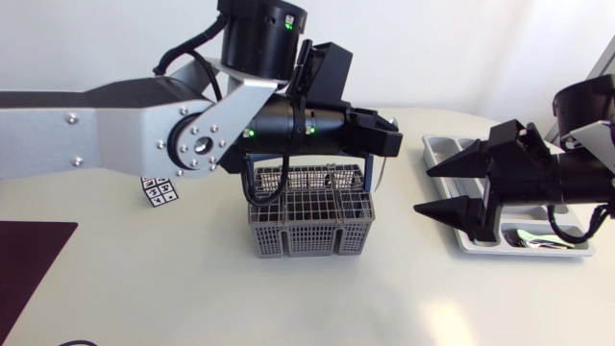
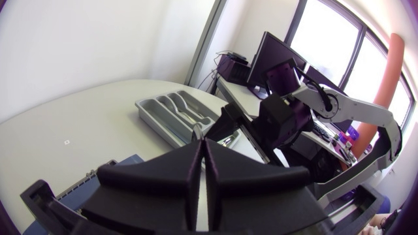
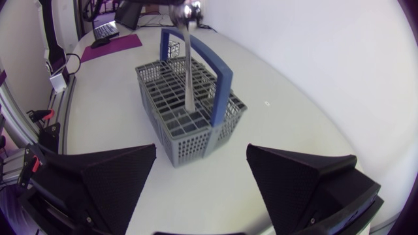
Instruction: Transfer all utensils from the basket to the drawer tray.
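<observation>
The grey wire basket (image 1: 307,231) with a blue handle (image 3: 222,85) stands mid-table. My left gripper (image 1: 384,137) hangs over the basket's right end, shut on a silver utensil (image 3: 188,65) that dangles straight down from it. Its lower end overlaps the basket's compartments, and I cannot tell whether it is inside them. In the left wrist view the fingers (image 2: 201,147) are pressed together. My right gripper (image 1: 423,189) stands open and empty at the left edge of the grey drawer tray (image 1: 437,144), facing the basket (image 3: 189,130). A shiny utensil (image 1: 533,237) lies in the tray's near compartment.
A small black-and-white marker tag (image 1: 159,190) lies left of the basket. A dark maroon mat (image 1: 29,259) covers the table's near left corner. My left arm's thick links reach in from the left to above the basket.
</observation>
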